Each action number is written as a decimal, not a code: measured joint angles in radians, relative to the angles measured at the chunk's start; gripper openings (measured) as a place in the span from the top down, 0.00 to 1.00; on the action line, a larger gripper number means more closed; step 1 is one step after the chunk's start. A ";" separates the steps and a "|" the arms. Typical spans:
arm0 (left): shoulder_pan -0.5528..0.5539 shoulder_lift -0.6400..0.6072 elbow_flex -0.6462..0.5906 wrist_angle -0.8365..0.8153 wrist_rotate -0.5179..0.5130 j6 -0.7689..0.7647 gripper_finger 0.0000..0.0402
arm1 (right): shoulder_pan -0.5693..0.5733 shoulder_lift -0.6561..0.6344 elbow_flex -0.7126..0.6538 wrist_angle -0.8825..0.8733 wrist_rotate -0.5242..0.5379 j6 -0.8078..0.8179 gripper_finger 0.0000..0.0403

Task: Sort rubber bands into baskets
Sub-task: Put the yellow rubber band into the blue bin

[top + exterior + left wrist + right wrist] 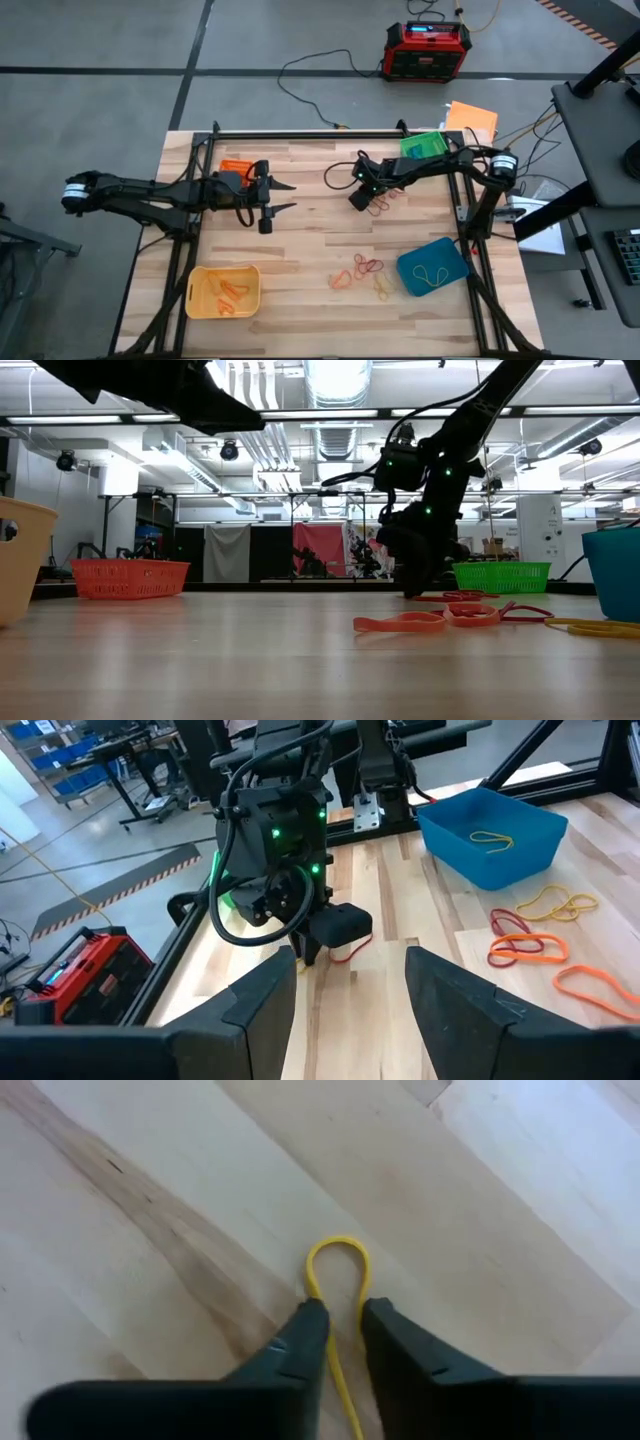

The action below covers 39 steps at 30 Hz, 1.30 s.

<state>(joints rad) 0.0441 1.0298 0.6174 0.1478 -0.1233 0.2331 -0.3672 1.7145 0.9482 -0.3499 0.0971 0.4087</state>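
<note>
My right gripper [358, 203] stands with its tips down on the table's middle, closing on a yellow rubber band [338, 1255]; it also shows in the low view [413, 590]. Red bands [381, 206] lie beside it. My left gripper [288, 197] hovers open and empty by the orange basket [232, 166], its fingers [265, 1000] pointing at the right gripper. Loose orange, red and yellow bands [358, 270] lie flat near the front. The green basket [424, 146], the blue basket [432, 267] and the yellow basket [222, 291] rest on the table. My right gripper is about to pinch the yellow band between its two fingertips [310, 1330], from above, pointing down. The band's two strands are apart at the tips [336, 1305]. Its free loop [340, 1242] sticks out beyond them and lies on the wood.
The blue basket holds a yellow band [492, 840]; the yellow basket holds orange bands [228, 292]. A black cable [335, 175] loops in the air from the right gripper. A red-black box [427, 50] stands on the floor beyond the far edge.
</note>
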 joint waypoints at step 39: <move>-0.001 -0.001 0.000 0.022 0.004 0.017 0.57 | 0.101 -0.158 0.064 -0.104 0.061 0.063 0.98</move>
<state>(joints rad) 0.0429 1.0290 0.6178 0.1694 -0.1196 0.2503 -0.2663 1.5563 1.0123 -0.4537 0.1581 0.4714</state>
